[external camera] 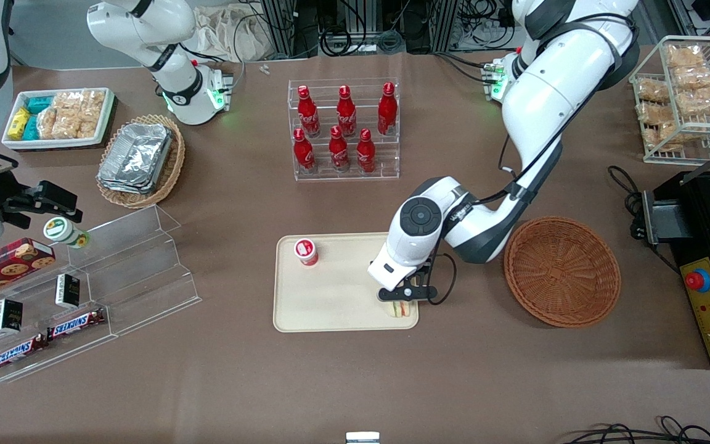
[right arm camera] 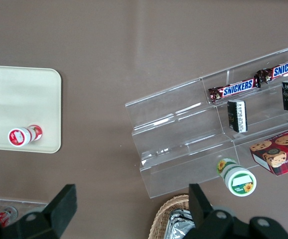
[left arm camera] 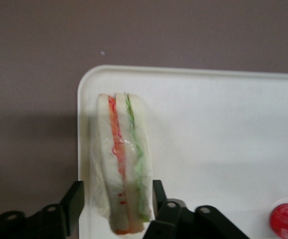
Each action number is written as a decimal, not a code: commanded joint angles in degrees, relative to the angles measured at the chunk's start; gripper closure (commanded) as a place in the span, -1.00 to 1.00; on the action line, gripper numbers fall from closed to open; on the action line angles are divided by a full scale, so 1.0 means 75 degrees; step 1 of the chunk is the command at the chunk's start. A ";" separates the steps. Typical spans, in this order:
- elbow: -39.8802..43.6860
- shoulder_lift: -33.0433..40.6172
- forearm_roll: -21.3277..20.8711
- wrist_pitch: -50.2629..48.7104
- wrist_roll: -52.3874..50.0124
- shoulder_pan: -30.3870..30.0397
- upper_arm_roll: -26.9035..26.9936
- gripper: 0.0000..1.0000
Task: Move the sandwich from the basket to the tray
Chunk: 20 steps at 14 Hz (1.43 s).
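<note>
Sandwich (left arm camera: 123,164) stands on edge at a corner of the tray (external camera: 330,296), the corner nearest the front camera on the basket side. Orange and green filling lines face up; its long axis runs along the tray's short edge. Gripper (external camera: 399,300) is over it, one black finger (left arm camera: 74,205) to the side of each bread face, opening. Left arm reaches low over the table, wrist pointing straight down. Basket (external camera: 562,270) sits beside the tray. A small red-capped bottle (external camera: 306,251) stands on the tray.
</note>
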<state>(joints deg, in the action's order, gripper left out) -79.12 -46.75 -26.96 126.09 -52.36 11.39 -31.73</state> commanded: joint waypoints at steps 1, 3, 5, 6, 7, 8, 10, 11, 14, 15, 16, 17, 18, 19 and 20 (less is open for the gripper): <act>-0.0080 0.0864 -0.0063 -0.0615 -0.0413 -0.0182 0.0012 -1.00; -0.0127 0.1438 0.0159 -0.1247 -0.0366 -0.0556 -0.0035 -1.00; -0.0092 0.2047 0.0802 -0.1833 -0.0273 -0.0896 -0.0035 -1.00; -0.0103 0.2363 0.1014 -0.2080 -0.0168 -0.1188 -0.0058 -1.00; -0.0103 0.2633 0.1295 -0.2407 0.0135 -0.1411 -0.0059 -1.00; -0.0103 0.2937 0.1680 -0.2677 0.0497 -0.1657 -0.0047 -1.00; -0.0197 0.3431 0.2058 -0.3332 0.1317 -0.2219 -0.0035 -1.00; -0.0197 0.3537 0.2187 -0.3684 0.1878 -0.2442 -0.0024 -1.00; -0.0430 0.4344 0.3098 -0.4016 0.3402 -0.2061 0.1353 -1.00; -0.0826 0.4683 0.3346 -0.3946 0.3941 -0.1733 0.2067 -1.00; -0.1282 0.5046 0.3429 -0.3876 0.4457 -0.1533 0.2538 -1.00; -0.1670 0.5352 0.3535 -0.3701 0.4903 -0.1507 0.2752 -1.00; -0.2103 0.5633 0.3582 -0.3502 0.5371 -0.1507 0.2893 -1.00; -0.2525 0.5879 0.3571 -0.3233 0.5771 -0.1496 0.3092 -1.00; -0.2877 0.6079 0.3571 -0.2964 0.6146 -0.1472 0.3268 -1.00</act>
<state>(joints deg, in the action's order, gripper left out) -91.92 -7.11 -1.26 99.37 -11.48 -0.74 -10.05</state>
